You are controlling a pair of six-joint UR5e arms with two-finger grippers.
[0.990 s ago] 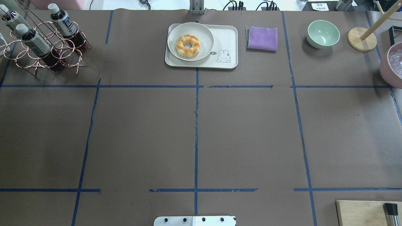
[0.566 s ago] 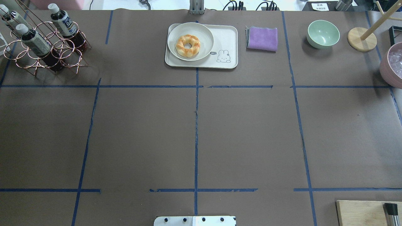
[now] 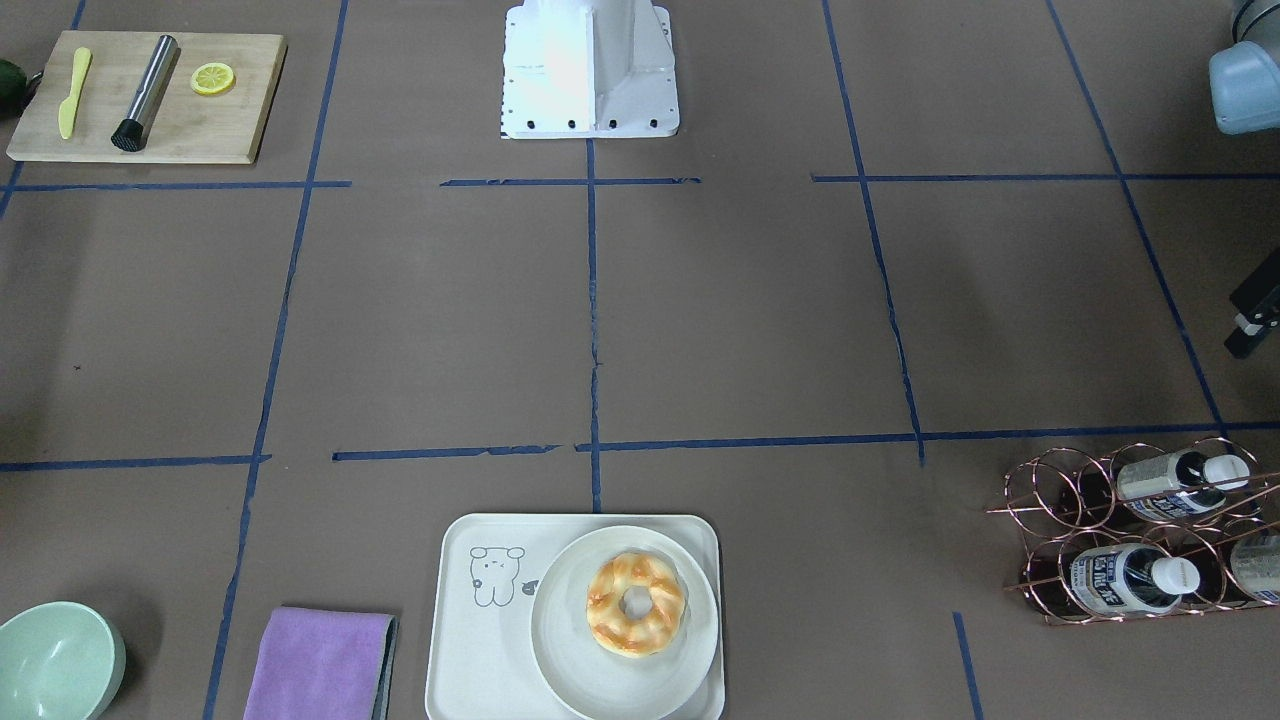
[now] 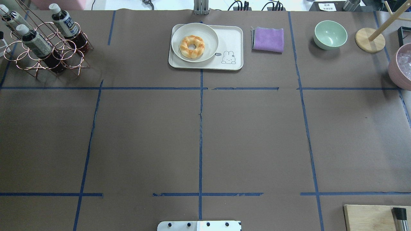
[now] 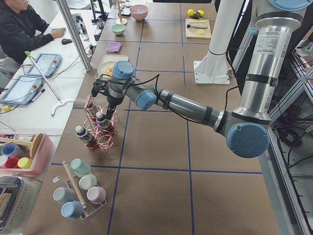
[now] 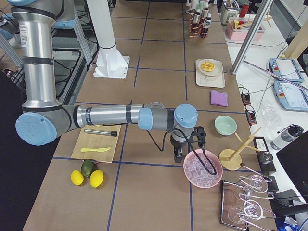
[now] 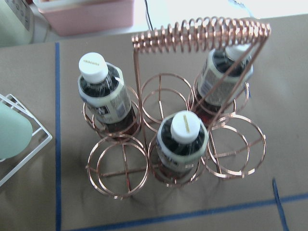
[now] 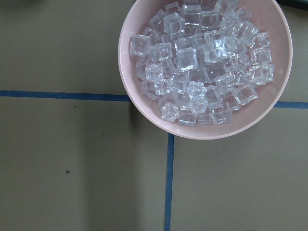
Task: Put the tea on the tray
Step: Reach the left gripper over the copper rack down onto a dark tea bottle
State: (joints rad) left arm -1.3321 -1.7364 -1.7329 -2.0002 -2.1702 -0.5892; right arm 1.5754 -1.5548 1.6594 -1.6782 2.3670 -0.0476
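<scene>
Currently, tea (image 7: 183, 139) sits in the rack (image 7: 202, 32) (tray (image 4: 229, 37) well apart).

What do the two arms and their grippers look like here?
Both arms match: the left arm and right arm are silver-grey tubes joined by rounded housings with light blue caps, a small printed label on each upper tube. A black cable runs along each forearm and loops at the wrist. The left gripper and right gripper are black; finer detail is too small to tell.

On my far left the rack (image 7: 202, 33) holds three tea bottles (image 7: 183, 144); the tray (image 4: 231, 38) lies far centre (a plate (image 4: 210, 38) with a doughnut (image 4: 192, 47) on its left half), cloth (image 4: 268, 39) just right of it.
</scene>
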